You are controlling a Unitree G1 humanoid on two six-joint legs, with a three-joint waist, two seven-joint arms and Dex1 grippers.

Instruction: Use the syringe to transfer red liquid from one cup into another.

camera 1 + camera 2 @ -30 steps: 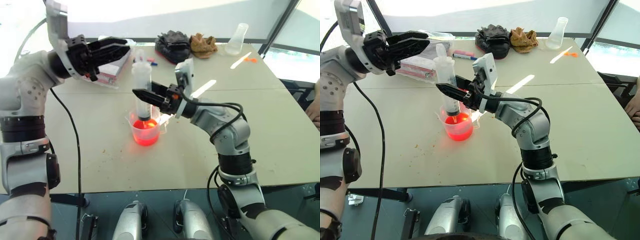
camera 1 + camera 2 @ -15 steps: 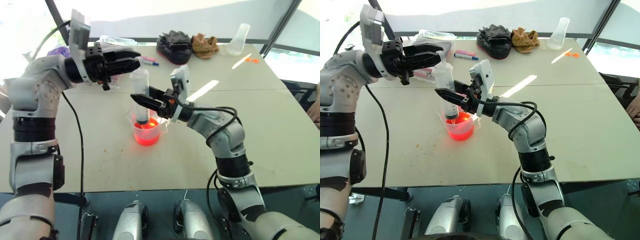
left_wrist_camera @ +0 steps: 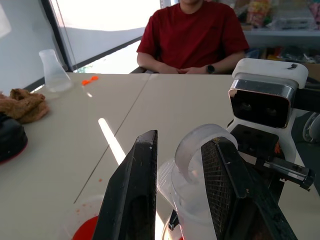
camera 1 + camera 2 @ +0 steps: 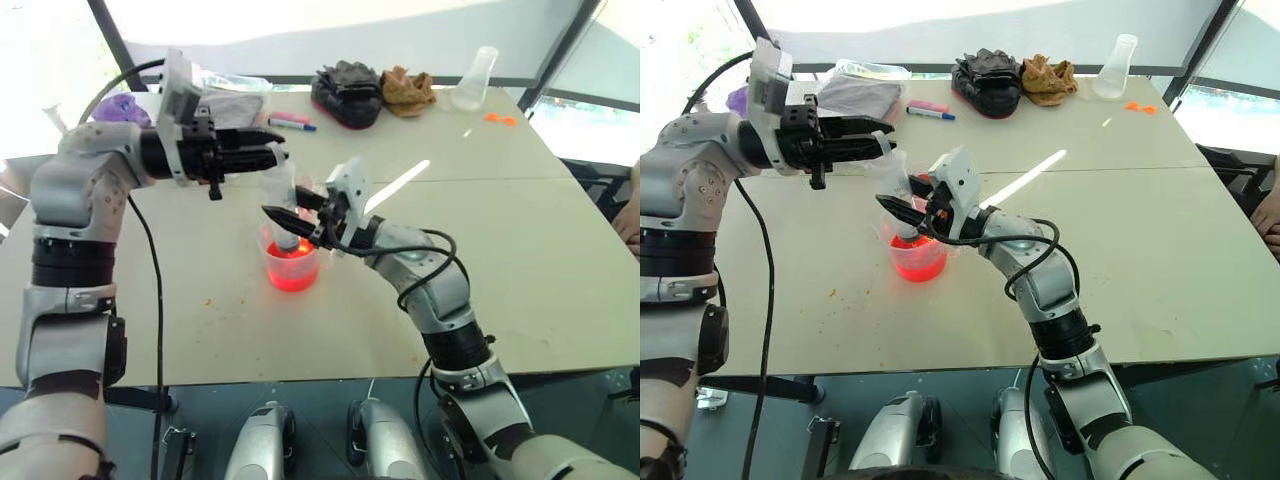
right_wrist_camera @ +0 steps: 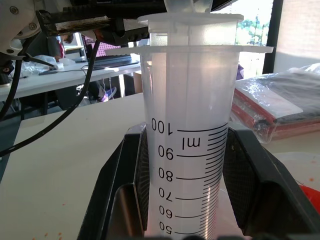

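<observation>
The syringe (image 4: 281, 188) stands upright with its tip down in the wide clear beaker (image 4: 293, 268), which holds glowing red liquid (image 4: 292, 278). My right gripper (image 4: 279, 216) is shut on the syringe barrel (image 5: 187, 150), reaching in from the right just above the beaker rim. My left gripper (image 4: 277, 157) reaches in level from the left. It is open, with one finger in the white plunger's ring (image 3: 200, 145) at the top of the syringe. I cannot make out the other cup.
At the back of the table lie black gloves (image 4: 345, 90), a brown cloth (image 4: 405, 88), a conical flask (image 4: 473, 78), marker pens (image 4: 291, 123) and a bagged bundle (image 4: 232, 92). A person in a red shirt (image 3: 192, 30) sits across the table.
Both arms came down. The syringe sank lower into the beaker with the right gripper. The left gripper moved right and down until one finger was in the ring at the plunger's top.
</observation>
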